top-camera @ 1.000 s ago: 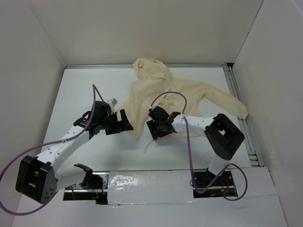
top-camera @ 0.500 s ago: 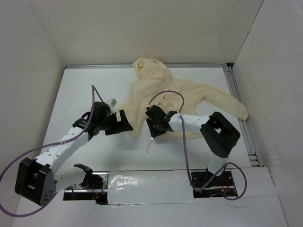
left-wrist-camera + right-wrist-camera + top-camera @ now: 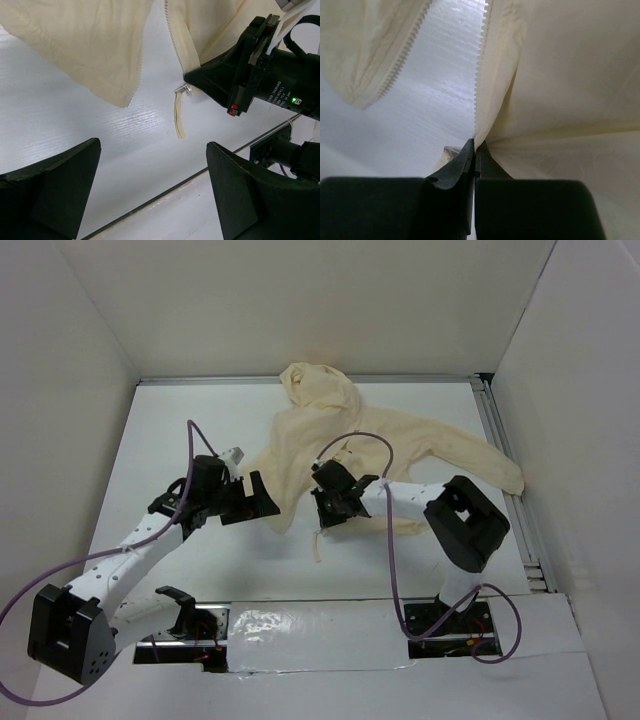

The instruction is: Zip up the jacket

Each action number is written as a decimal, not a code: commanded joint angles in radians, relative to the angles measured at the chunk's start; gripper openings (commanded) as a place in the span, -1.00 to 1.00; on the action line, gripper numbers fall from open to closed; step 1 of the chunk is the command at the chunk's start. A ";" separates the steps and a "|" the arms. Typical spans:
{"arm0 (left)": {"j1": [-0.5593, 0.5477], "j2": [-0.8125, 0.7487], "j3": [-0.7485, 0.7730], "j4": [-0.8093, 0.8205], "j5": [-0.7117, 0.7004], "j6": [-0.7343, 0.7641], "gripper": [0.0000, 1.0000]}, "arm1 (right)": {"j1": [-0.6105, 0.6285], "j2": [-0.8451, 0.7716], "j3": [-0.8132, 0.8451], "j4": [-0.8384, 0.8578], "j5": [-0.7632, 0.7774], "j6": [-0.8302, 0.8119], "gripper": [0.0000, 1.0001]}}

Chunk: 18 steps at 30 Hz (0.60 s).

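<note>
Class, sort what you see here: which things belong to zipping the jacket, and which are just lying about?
Belongs to the job: jacket, unzipped; zipper slider; right gripper, shut on the jacket's edge; left gripper, open.
Just lying about: purple cables; side rail; shiny tape strip.

The left gripper [image 3: 152,165] is holding its two black fingers [image 3: 55,185] wide apart at the bottom of the view, over the bare white table [image 3: 75,135]. Beyond them the jacket [image 3: 85,50] is lying unzipped, a wedge of table showing between its two rows of teeth. The right gripper [image 3: 190,78] is reaching in from the side, its jaws drawn together at the bottom corner of the nearer panel. A small metal zipper pull [image 3: 183,90] and a cream strip [image 3: 179,117] are lying just beside its tip.
</note>
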 commanded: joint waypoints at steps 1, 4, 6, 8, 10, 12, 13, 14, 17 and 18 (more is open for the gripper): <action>0.006 -0.018 0.017 0.019 0.032 0.012 0.99 | -0.016 -0.092 -0.055 0.080 -0.039 -0.003 -1.00; 0.006 0.012 0.033 0.010 0.029 0.013 0.99 | -0.048 -0.245 -0.113 0.206 -0.074 -0.001 -1.00; 0.004 0.046 0.048 -0.005 0.023 0.018 0.99 | -0.096 -0.372 -0.184 0.342 -0.152 -0.007 -1.00; 0.007 0.066 0.080 -0.010 0.028 0.024 0.99 | -0.151 -0.491 -0.248 0.416 -0.245 -0.033 -1.00; 0.009 0.081 0.093 0.013 0.052 0.035 0.99 | -0.175 -0.563 -0.288 0.520 -0.264 -0.079 -1.00; 0.006 0.087 0.112 0.039 0.120 0.050 0.99 | -0.198 -0.643 -0.320 0.588 -0.280 -0.118 -1.00; 0.004 0.091 0.120 0.077 0.144 0.055 0.99 | -0.203 -0.667 -0.331 0.609 -0.293 -0.144 -1.00; -0.007 0.091 0.134 0.094 0.175 0.056 0.99 | -0.209 -0.704 -0.333 0.623 -0.307 -0.158 -1.00; -0.045 0.101 0.160 0.140 0.204 0.064 0.99 | -0.224 -0.769 -0.366 0.709 -0.312 -0.179 -1.00; -0.054 0.104 0.166 0.160 0.212 0.072 0.98 | -0.225 -0.783 -0.377 0.724 -0.310 -0.187 -1.00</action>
